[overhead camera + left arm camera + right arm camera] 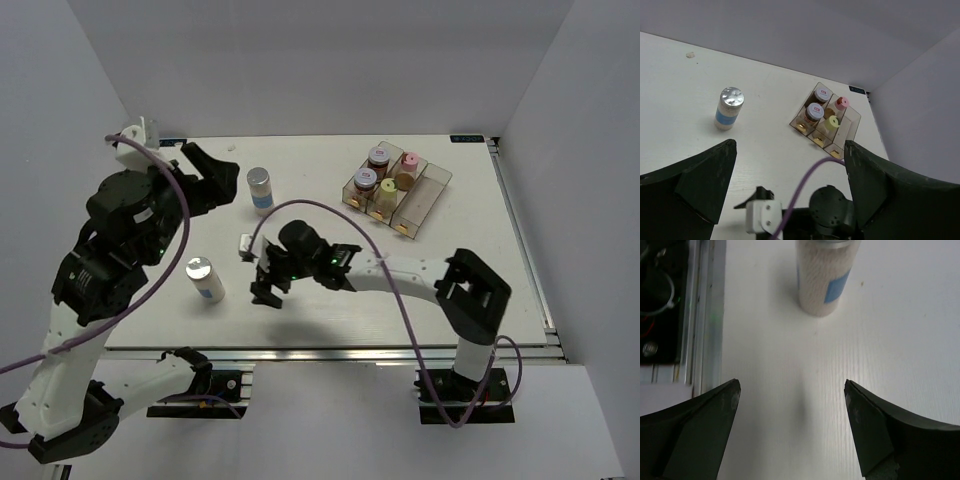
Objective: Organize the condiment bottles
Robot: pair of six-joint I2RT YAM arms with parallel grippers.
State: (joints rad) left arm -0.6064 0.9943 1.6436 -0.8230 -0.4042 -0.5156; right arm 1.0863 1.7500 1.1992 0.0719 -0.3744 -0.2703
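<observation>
Two silver-lidded shakers [259, 188] out on the tabletop [330, 310], four bottles in the three-slot tray [437, 181]

Both end effectors spread wide, holding nothing: right end effector [262, 282] low, facing the near shaker [204, 278], which stands just ahead of its jaws; left end effector [222, 182] raised beside the far one. Two brown bottles [372, 168] fill one slot, yellow [387, 190] and pink-lidded [409, 163] the middle, outer slot bare. Shakers look light, rigid, smooth-walled, easily tipped; likely best pinched across the body below the lid
</observation>
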